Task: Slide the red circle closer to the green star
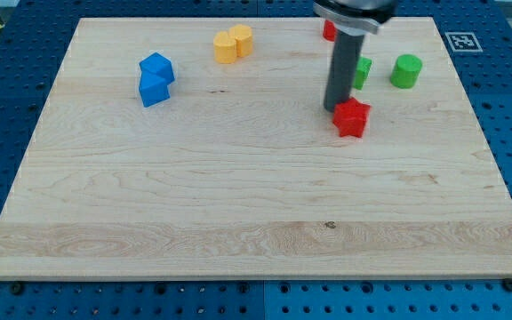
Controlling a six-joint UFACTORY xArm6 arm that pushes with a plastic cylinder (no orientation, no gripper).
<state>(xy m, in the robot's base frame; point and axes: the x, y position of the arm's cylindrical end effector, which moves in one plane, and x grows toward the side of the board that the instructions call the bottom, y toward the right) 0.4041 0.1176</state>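
Lowest in the view among the blocks is the red star point(352, 118), an angular piece on the board's point(238, 222) right half, and my tip point(336, 108) stands touching its upper-left edge. The rod is plain, with no jaws to spread or press together, and it pinches nothing. The other red piece, the red sliver point(328, 30), shows only at the rod's left edge close to the board's top rim. Most of it is hidden behind the arm, so I cannot tell whether it is the round one the task names. Below it and to the right, the green block point(363, 71) peeks out from the rod's right side, just above the red star. It is half covered, and its shape cannot be made out. The red sliver and this green block lie near each other but apart, with the rod across the gap. Further to the view's right stands the green circle point(406, 70), level with the green block. Well off to the left, two yellow blocks point(233, 43) touch near the top rim, and two blue blocks point(156, 78) touch further left.
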